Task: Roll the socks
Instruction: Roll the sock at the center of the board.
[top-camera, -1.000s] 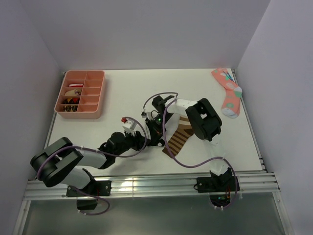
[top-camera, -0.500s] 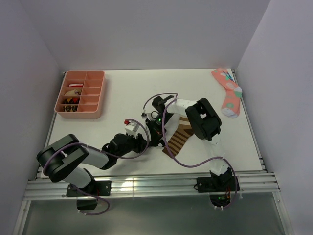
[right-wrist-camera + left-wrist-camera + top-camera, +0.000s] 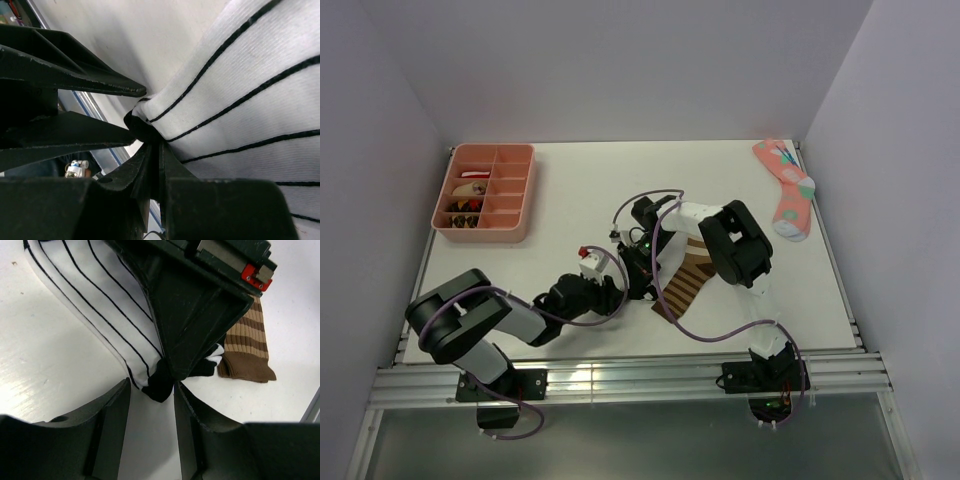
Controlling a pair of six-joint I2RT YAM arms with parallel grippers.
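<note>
right fingers (image 3: pixel 172 371) clench the black tip of the white striped sock (image 3: pixel 100 295); left fingers (image 3: pixel 616 290), released, flank it.

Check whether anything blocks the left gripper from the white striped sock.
Only the right gripper, shut on the white sock at its black end, sits right at the open left gripper; nothing else intervenes.

The small sock (image 3: pixel 90 295) is white with thin black stripes and a black tip; the long sock (image 3: pixel 247 347) is banded brown and tan (solid brown at its end); the tray (image 3: pixel 485 233) is salmon pink, the table (image 3: pixel 570 180) white
</note>
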